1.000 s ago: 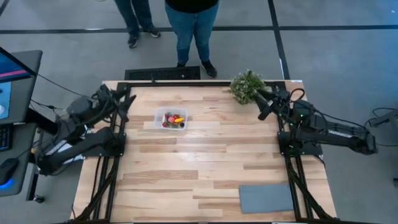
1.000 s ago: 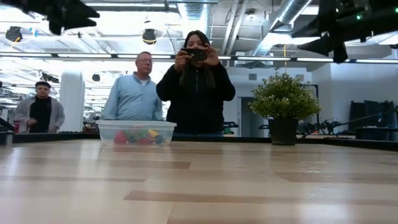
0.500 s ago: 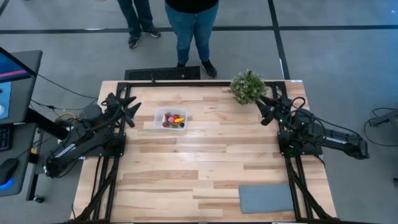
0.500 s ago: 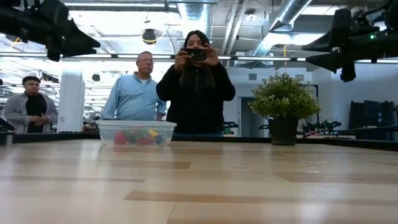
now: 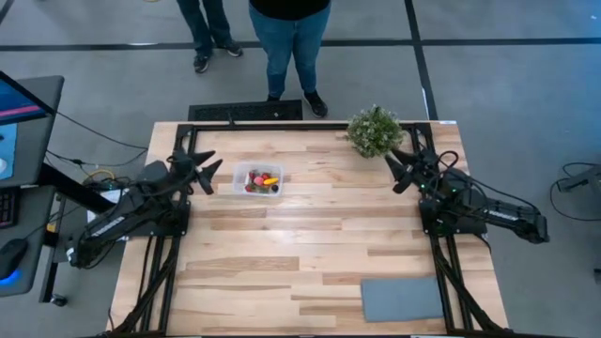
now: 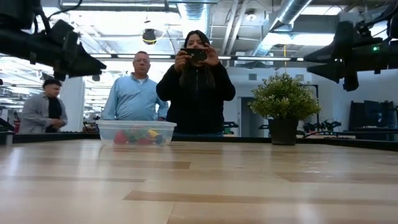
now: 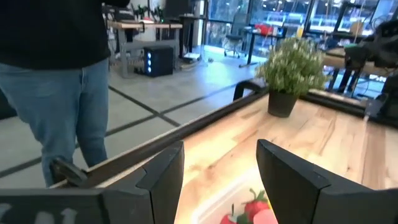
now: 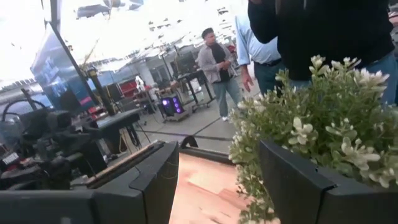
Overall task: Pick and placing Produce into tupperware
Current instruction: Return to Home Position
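The bench (image 5: 310, 244) keeps wide open boards between the two arms. A grey mat (image 5: 402, 299) lies at its near right corner and a plant (image 5: 373, 130) stands at the far right edge. The left jaws, apart, hang raised just left of the tupperware (image 5: 238, 178). The right jaws, also apart, hang beside the plant. The tupperware sits far-left, inside the edges, its long axis seemingly parallel to the far edge. The produce (image 5: 262, 182) lies inside it.

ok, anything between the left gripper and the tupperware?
Nothing visible. The left gripper, fingers open, hangs beside the tupperware with only bare table between them. The produce already lies inside. The plant stands far off by the right gripper.
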